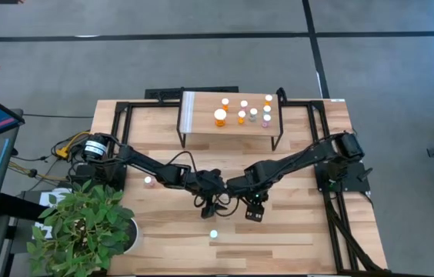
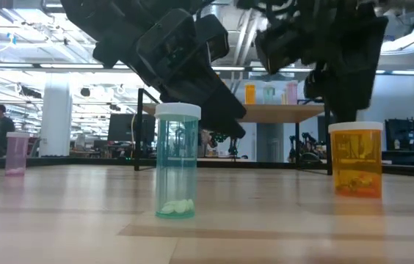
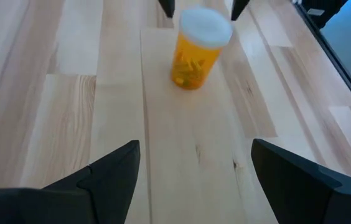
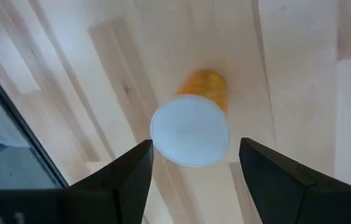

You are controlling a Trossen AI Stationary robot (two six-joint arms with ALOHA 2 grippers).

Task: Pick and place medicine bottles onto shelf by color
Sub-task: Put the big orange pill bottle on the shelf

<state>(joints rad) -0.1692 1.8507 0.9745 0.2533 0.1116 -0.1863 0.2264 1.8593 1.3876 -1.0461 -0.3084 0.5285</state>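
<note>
Teal bottle (image 2: 177, 160) nearest the low camera, upright, white-capped, a few pills at its base. Beyond it, orange bottle (image 2: 355, 159) upright on bare tabletop, directly beneath the right gripper (image 4: 193, 163), fingers spread and straddling the white cap without touching. Probably light, rigid, smooth plastic; best pinched across the body just under the cap. Left gripper (image 3: 195, 163) spread too, empty, close beside. Farthest, shelf (image 1: 201, 123) already carrying about 8 bottles.
</note>
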